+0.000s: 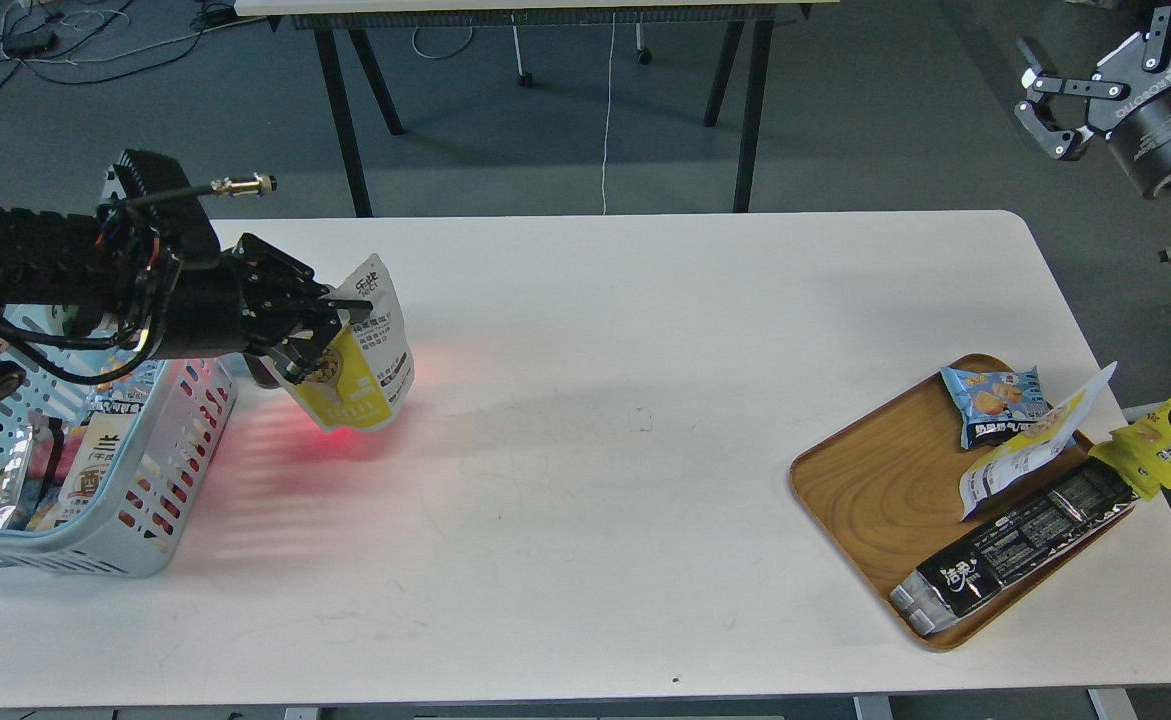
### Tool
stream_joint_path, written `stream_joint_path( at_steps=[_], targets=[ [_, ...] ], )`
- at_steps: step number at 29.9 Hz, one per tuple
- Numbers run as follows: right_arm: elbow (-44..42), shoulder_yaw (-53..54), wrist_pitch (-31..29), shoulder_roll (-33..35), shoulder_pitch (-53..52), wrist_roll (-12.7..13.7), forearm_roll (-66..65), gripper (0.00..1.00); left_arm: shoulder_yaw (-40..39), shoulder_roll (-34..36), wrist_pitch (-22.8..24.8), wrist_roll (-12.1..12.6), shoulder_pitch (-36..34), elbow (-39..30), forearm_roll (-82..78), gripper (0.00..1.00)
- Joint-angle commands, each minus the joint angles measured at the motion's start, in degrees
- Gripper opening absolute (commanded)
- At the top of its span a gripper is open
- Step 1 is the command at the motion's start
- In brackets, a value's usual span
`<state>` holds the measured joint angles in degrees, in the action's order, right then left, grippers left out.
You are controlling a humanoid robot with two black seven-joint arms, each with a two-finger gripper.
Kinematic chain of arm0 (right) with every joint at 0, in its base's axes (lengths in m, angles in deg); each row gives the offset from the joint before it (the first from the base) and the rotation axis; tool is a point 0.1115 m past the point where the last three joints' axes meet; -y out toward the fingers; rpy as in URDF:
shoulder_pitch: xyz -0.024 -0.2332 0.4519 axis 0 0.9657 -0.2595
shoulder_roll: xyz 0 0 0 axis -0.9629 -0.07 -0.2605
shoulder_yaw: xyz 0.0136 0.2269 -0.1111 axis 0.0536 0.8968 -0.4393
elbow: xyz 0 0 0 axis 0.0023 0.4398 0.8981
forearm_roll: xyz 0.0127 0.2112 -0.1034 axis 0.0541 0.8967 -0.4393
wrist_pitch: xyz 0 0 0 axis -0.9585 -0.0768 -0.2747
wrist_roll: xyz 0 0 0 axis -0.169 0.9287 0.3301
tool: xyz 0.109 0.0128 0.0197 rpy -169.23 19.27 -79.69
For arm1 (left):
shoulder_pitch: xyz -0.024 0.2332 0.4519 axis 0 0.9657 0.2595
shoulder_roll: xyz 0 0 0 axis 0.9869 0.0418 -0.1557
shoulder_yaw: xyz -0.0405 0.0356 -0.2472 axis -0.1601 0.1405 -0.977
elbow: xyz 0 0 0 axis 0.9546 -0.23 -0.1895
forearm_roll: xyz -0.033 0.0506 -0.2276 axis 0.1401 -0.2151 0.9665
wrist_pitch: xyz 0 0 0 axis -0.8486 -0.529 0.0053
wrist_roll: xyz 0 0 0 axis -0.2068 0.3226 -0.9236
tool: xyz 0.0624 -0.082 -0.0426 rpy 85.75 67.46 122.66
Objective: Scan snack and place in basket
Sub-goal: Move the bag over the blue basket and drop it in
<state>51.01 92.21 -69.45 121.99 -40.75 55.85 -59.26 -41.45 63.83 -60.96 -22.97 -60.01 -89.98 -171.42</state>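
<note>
My left gripper (pixel 320 325) is shut on the snack (pixel 363 360), a small pouch with a yellow front and white top. It hangs tilted just above the table, right of the basket (pixel 160 480), with red scanner light on its lower edge and on the table below. The light blue slotted basket stands at the table's left edge and holds several packets. My right gripper (pixel 1080 95) is open and empty, raised beyond the table's far right corner.
A brown wooden tray (pixel 870 490) at the right holds a light-blue packet (pixel 995 400), a white-and-yellow pouch (pixel 1030 445) and a long black packet (pixel 1020 550). A yellow packet (pixel 1170 435) overhangs the table's right edge. Another table's legs stand behind.
</note>
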Motion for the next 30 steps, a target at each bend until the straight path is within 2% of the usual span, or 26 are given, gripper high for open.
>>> stream_joint_path(
  at_steps=[1, 9, 14, 19, 25, 30],
  targets=[
    [0.0, 0.2, 0.0, 0.0, 0.0, 0.0, 0.0, 0.99, -0.7, 1.1, -0.2, 0.0, -0.2, -0.3, 0.0, 0.0],
    [0.0, 0.4, -0.1, 0.3, 0.0, 0.0, 0.0, 0.99, -6.9, 8.7, -2.2, 0.0, -0.2, -1.9, 0.0, 0.0],
    [-0.1, 0.3, -0.1, -0.1, -0.1, 0.0, 0.0, 0.99, -9.2, 14.2, -2.3, 0.0, -0.2, -0.3, 6.7, 0.0],
    [-0.1, 0.3, -0.1, -0.2, -0.2, 0.0, -0.1, 0.99, -9.0, 19.8, -2.3, 0.0, -0.2, 2.3, 8.9, 0.0],
    [-0.2, 0.2, -0.1, -0.1, -0.2, 0.0, -0.1, 0.99, -7.0, 20.4, -2.4, 0.0, 0.2, 10.6, 9.0, 0.0],
    [-0.2, 0.2, -0.1, -0.2, -0.2, 0.0, -0.1, 0.99, -1.1, 20.7, -4.6, 0.0, 0.2, 11.5, 9.0, 0.0]
  ],
)
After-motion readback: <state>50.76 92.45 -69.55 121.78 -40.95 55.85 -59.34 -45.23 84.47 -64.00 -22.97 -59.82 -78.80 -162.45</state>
